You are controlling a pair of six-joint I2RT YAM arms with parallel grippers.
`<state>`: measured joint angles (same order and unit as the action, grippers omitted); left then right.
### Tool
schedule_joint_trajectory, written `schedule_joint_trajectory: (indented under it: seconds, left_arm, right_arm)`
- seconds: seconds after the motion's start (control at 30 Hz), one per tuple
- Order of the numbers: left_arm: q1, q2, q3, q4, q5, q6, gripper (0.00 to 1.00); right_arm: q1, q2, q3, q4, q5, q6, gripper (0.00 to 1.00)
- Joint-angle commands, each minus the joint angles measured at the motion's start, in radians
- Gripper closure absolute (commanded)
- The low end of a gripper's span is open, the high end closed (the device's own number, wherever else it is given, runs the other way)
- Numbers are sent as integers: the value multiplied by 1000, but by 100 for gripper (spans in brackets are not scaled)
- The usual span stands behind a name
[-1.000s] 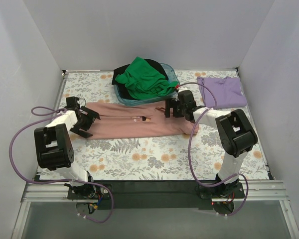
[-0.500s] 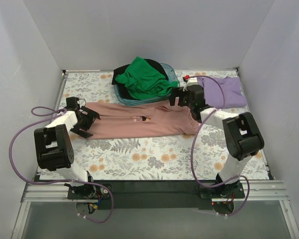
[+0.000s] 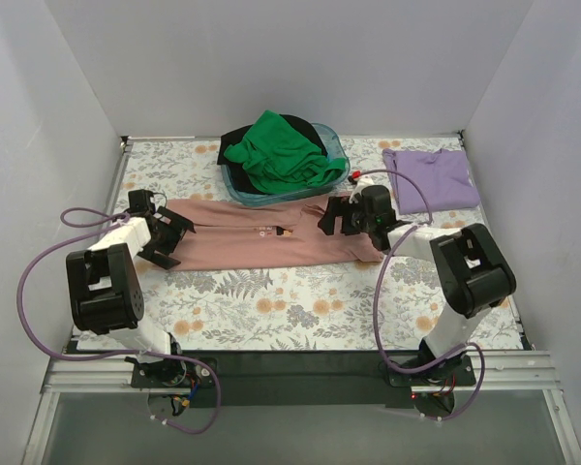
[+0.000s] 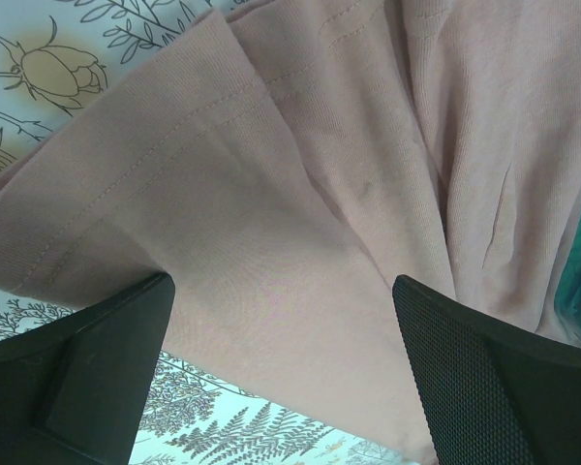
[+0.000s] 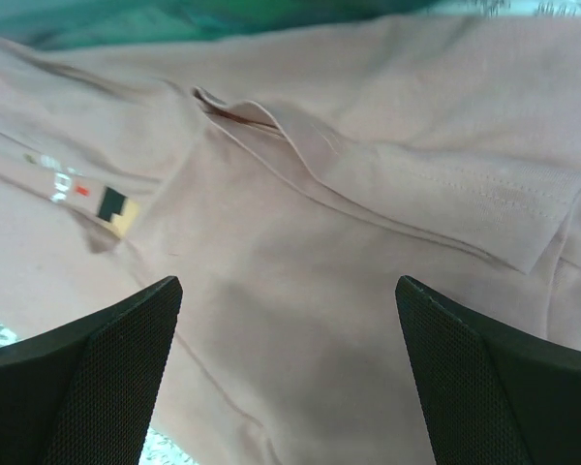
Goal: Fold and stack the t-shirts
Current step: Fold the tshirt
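The dusty pink t-shirt (image 3: 271,237) lies folded into a long band across the middle of the table, its small pixel graphic (image 3: 284,232) facing up. My left gripper (image 3: 170,239) is open over the shirt's left end, its hem (image 4: 271,242) between the jaws. My right gripper (image 3: 335,219) is open over the shirt's right end (image 5: 300,320), above a folded sleeve (image 5: 436,203). The plain lavender t-shirt (image 3: 431,177) lies folded at the back right. The green t-shirt (image 3: 279,150) sits piled on the black one (image 3: 240,136) in a tub.
A clear blue-rimmed tub (image 3: 271,197) holds the green and black shirts at the back centre, just behind the pink shirt. The table has a floral cloth (image 3: 300,305). White walls close in the left, right and back sides.
My right gripper swung back toward the lavender shirt, then came forward and down over the pink shirt's right end. The left gripper has stayed put.
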<state>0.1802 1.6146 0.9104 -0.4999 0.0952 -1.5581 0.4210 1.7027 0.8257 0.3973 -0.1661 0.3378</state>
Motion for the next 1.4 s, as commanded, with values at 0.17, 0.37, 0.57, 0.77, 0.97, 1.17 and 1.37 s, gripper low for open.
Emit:
schedule_joint_trajectory:
  seconds: [0.17,0.37,0.57,0.77,0.97,1.17,1.37]
  left_arm:
    - [-2,80,-65,-6,-57,39,2]
    - [-4,64,-77,-9,-54,44,2]
    - [-2,19,-99,-17,-28,30,2]
    - [-7,-85,-56,-69,3,18,2]
    - [-10,-127,31,-112,-15,7,2]
    - [-18,28,122,-82,15,9,2]
    - [-59,119,99,-94,2,29,2]
  right_arm:
    - [-2,112,92,132,102,-29,2]
    - [-2,170,136,285,199,-48,2]
    - [-2,118,113,288,174,-43,1]
    - [2,-96,-11,195,27,-3,2]
    - [91,-183,-37,-69,75,0,2]
    - [191,-103,-5,-215,123,41,2]
    - [191,-29,-23,-325,161,121,2]
